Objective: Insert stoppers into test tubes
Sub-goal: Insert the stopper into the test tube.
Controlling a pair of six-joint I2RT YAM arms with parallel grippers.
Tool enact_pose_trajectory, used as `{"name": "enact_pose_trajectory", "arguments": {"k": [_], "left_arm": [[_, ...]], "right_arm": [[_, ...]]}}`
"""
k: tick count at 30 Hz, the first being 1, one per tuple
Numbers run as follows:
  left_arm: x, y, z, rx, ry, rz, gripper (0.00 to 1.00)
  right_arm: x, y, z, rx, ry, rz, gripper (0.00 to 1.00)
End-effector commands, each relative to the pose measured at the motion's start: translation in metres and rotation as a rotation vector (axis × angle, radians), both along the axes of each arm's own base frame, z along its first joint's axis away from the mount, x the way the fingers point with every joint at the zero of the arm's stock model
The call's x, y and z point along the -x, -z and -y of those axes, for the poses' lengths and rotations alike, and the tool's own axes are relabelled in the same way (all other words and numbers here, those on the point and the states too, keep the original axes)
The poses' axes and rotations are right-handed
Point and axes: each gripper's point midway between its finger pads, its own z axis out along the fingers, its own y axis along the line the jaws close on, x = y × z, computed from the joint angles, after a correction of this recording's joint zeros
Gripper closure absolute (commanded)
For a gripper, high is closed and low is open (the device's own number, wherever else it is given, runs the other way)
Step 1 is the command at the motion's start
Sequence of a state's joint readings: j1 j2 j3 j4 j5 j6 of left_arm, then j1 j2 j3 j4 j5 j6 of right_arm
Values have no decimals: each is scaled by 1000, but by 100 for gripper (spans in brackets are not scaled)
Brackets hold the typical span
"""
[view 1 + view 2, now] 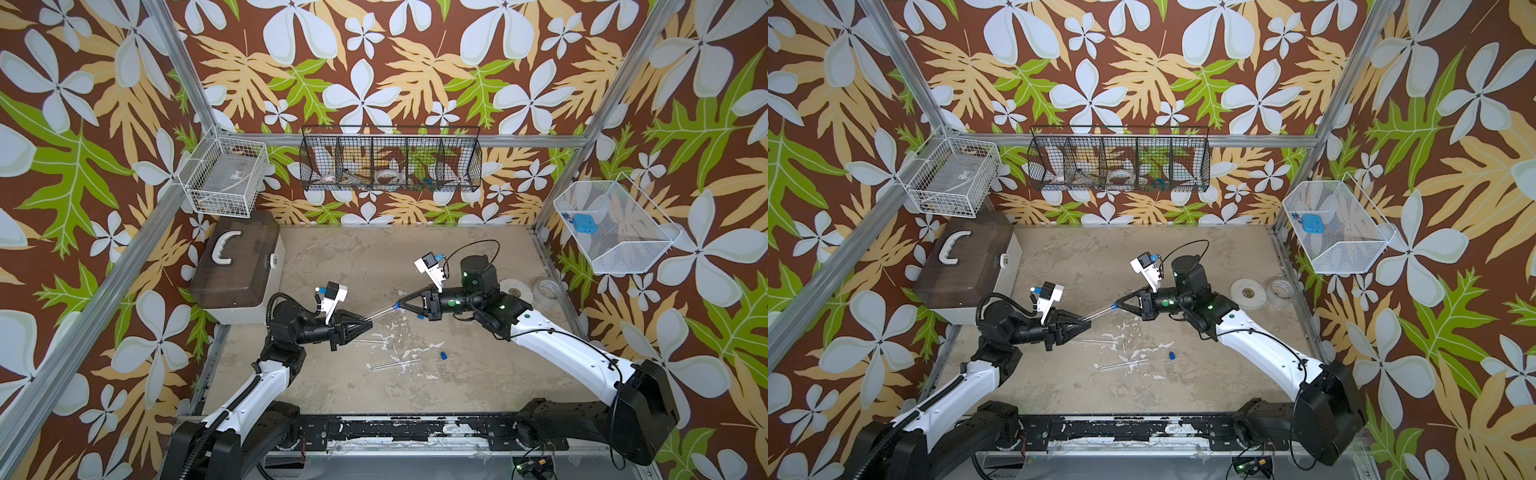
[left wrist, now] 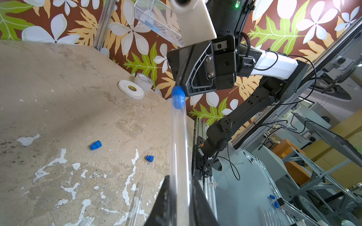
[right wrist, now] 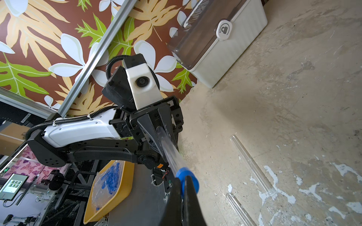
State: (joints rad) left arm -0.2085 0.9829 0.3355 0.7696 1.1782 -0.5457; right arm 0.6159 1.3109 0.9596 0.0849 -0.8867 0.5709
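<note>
My left gripper (image 1: 369, 319) (image 1: 1089, 319) (image 2: 180, 181) is shut on one clear test tube (image 1: 380, 313) (image 2: 179, 140) (image 3: 168, 148), held slanted above the table. At the tube's open end my right gripper (image 1: 399, 306) (image 1: 1117, 306) (image 3: 183, 183) is shut on a blue stopper (image 1: 395, 306) (image 2: 177, 98) (image 3: 188, 176), whose tip sits inside the tube's mouth. Two more test tubes (image 1: 390, 364) (image 3: 252, 164) lie flat on the table below the grippers. Two loose stoppers (image 1: 443, 355) (image 2: 95, 145) rest on the table, the second one (image 1: 419, 316) (image 2: 149, 158) near the right gripper.
A lidded storage box (image 1: 241, 266) stands at the back left. Two tape rolls (image 1: 515, 289) lie at the right edge by the right arm. Wire baskets (image 1: 390, 162) hang on the walls; the right-hand basket (image 1: 631, 253) holds a flat blue square object (image 1: 584, 222).
</note>
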Motion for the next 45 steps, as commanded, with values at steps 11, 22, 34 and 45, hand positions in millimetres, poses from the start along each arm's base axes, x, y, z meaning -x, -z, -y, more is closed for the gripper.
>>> {"name": "enact_pose_trajectory", "arguments": {"k": [11,22,34,45], "left_arm": [[6,-43,-2,104,-29,206,100],[14,-47,-3,117,-4,240,100],[9,-17,1,15,26,236,100],[13,0,4,-52,98,229,100]], "right_arm": [[35,3,-11,-39,-168,-84,97],[42,5,-11,-52,-200,-106,97],[28,-48,14,-76,-155,-7,77],[16,-46,43,-56,-66,-8,72]]}}
